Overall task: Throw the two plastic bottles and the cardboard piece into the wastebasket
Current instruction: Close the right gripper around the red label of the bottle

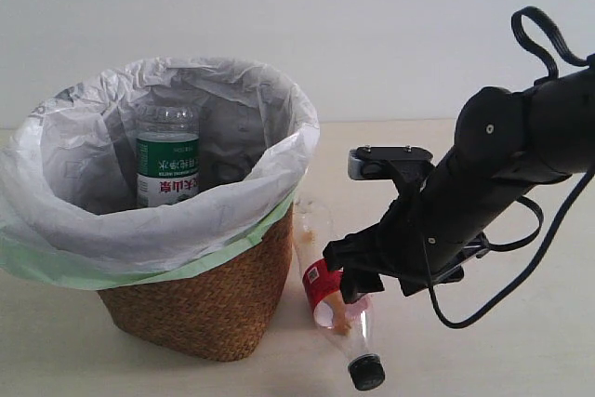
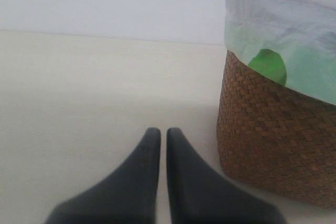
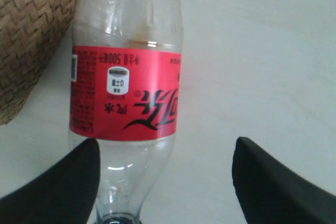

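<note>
Since the green-label bottle (image 1: 167,160) already stands upright inside the wastebasket (image 1: 214,313), we count one item as done in the exterior view. The red-label bottle (image 1: 323,287) lies on the desk (image 1: 56,350) just beside the wicker wall, with its black cap toward the near edge. The right claw (image 1: 346,271) is down at its taper toward the cap, probably because that narrower stretch is easiest to grip. We find no cardboard piece in any view; it may be hidden in or behind the basket.

From the left wrist view, the left claw (image 2: 163,132) has its fingers nearly pressed together with nothing between them. It sits over bare desk beside the basket, and we judge it is parked there to leave the other arm room.

From the right wrist view, the right claw is spread wide. It has one finger on each side of the bottle's taper between label and cap, and it is not gripping. We judge the squeeze comes next, and a smooth round bottle may roll or slip.
</note>
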Controlling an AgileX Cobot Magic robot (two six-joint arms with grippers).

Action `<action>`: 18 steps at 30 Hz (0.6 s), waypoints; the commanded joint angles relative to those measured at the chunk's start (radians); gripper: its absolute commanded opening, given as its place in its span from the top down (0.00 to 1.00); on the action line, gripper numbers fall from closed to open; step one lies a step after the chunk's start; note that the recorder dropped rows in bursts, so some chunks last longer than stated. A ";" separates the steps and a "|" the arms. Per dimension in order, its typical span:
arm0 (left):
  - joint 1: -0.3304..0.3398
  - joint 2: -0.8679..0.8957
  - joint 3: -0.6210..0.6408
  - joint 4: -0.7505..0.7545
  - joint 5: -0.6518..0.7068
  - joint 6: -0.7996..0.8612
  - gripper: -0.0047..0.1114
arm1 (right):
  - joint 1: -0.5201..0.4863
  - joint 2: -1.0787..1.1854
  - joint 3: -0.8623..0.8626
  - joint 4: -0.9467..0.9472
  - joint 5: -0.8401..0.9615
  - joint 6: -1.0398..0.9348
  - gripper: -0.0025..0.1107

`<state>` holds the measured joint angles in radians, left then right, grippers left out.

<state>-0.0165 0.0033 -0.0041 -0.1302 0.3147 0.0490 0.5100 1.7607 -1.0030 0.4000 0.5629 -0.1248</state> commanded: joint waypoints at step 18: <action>0.001 -0.003 0.004 0.003 -0.005 -0.005 0.93 | -0.001 0.013 0.004 0.019 -0.085 -0.054 0.42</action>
<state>-0.0165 0.0033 -0.0041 -0.1302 0.3147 0.0490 0.5100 1.7737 -1.0014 0.4231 0.4891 -0.1713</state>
